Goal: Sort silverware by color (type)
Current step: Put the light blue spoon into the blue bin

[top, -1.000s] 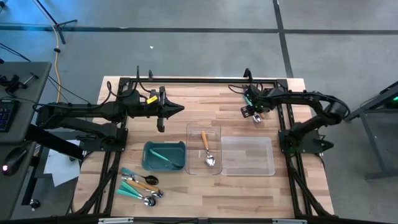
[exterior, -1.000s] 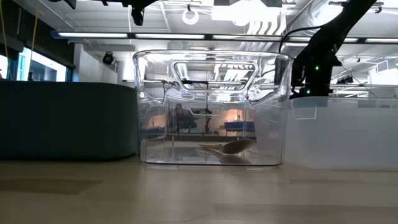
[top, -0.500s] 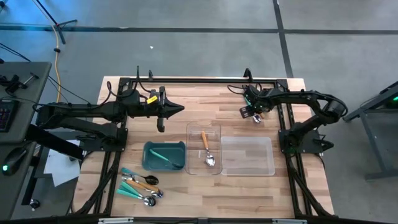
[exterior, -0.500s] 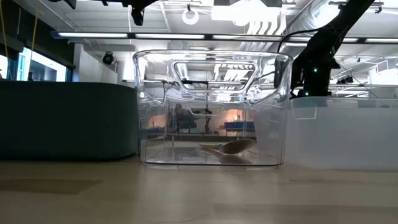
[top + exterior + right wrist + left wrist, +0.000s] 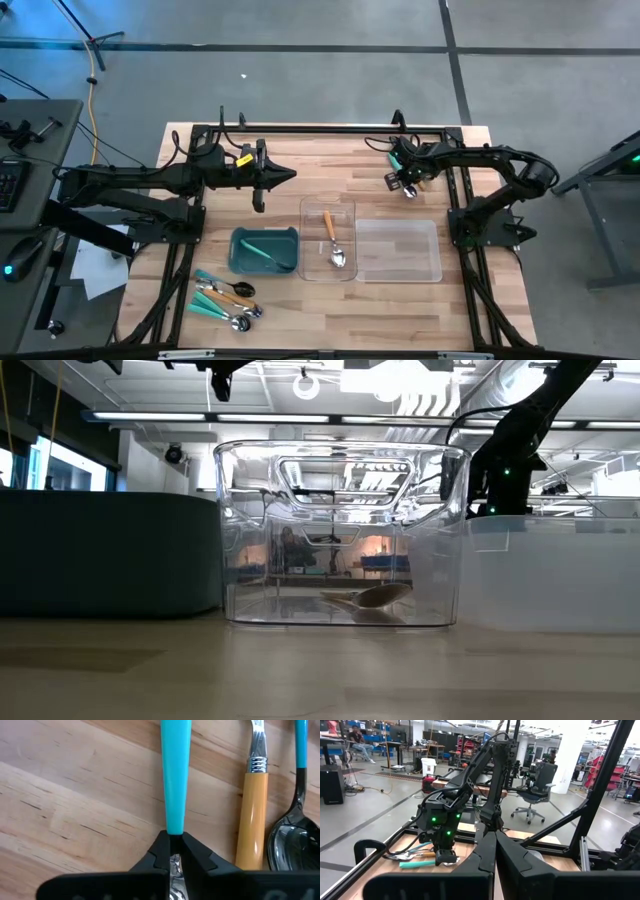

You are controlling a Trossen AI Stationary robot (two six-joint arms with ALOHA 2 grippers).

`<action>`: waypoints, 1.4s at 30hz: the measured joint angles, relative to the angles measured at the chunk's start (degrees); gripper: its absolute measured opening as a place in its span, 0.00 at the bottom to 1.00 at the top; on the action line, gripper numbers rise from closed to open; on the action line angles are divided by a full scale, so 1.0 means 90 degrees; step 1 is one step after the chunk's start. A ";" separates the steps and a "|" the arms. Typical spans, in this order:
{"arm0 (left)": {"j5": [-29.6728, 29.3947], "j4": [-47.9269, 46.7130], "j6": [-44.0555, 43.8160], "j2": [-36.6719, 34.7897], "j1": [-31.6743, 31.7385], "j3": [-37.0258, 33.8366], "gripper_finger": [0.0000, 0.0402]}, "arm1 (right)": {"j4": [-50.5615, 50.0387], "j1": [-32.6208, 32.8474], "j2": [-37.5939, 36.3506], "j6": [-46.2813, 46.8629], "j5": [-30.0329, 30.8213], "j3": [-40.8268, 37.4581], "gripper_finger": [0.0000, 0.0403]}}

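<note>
At the table's far right lies a small pile of silverware [image 5: 404, 170]. My right gripper [image 5: 404, 186] is down on it, shut on a teal-handled utensil [image 5: 175, 770]. Beside that utensil on the wood lie an orange-handled one [image 5: 254, 815] and a shiny spoon bowl [image 5: 292, 842]. A second pile of silverware [image 5: 226, 298] rests near the front left. A teal-handled piece [image 5: 262, 250] lies in the teal bin [image 5: 240, 262], and an orange-handled spoon [image 5: 332, 238] lies in a clear tray [image 5: 345, 210]. My left gripper [image 5: 290, 175] hovers shut at the far left, holding nothing. My right gripper pinches the teal-handled utensil between its two fingers [image 5: 159, 851] at the end of the teal handle [image 5: 174, 827], where the metal neck begins. The fingers come from above, and the handle runs straight out from between them. The utensil lies flat on the table.
A second clear tray [image 5: 398, 250] stands right of the first. The black frame rails [image 5: 330, 130] run along the table's far edge and sides. Bare wood lies between the two arms at the far middle.
My right gripper has shut on the teal-handled utensil in the far right pile and has edged slightly toward the table's left. Nothing else has moved.
</note>
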 joint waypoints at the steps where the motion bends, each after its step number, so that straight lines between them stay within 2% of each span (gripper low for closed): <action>1: 0.0000 0.0000 0.0000 0.0000 0.0000 0.0000 0.00 | -0.0001 0.0000 0.0000 -0.0007 0.0001 0.0000 0.02; 13: 0.0002 0.0000 0.0000 0.0000 0.0000 0.0002 0.00 | 0.0081 -0.0002 -0.0080 -0.0193 -0.0100 -0.0023 0.01; 20: 0.0002 0.0000 0.0000 -0.0002 -0.0002 0.0002 0.00 | 0.0452 0.0259 -0.1067 -0.0190 -0.0192 -0.0032 0.01; 27: 0.0002 -0.0002 0.0000 -0.0001 -0.0003 0.0002 0.00 | 0.1612 0.1147 -0.2118 -0.0175 0.0213 -0.0040 0.01; 31: 0.0003 -0.0002 0.0002 0.0000 0.0000 0.0002 0.00 | 0.2951 0.1816 -0.2377 -0.0170 0.0763 -0.0321 0.01; 35: 0.0003 -0.0002 0.0002 -0.0001 -0.0002 0.0002 0.00 | 0.4312 0.2442 -0.2385 -0.0007 0.1026 -0.0616 0.01; 38: 0.0002 -0.0002 0.0002 0.0000 -0.0001 0.0002 0.00 | 0.4835 0.2875 -0.2356 -0.0061 0.0999 -0.0654 0.01; 42: 0.0002 -0.0001 0.0004 -0.0001 -0.0001 0.0002 0.00 | 0.5451 0.3389 -0.2358 -0.0700 0.0412 -0.0504 0.01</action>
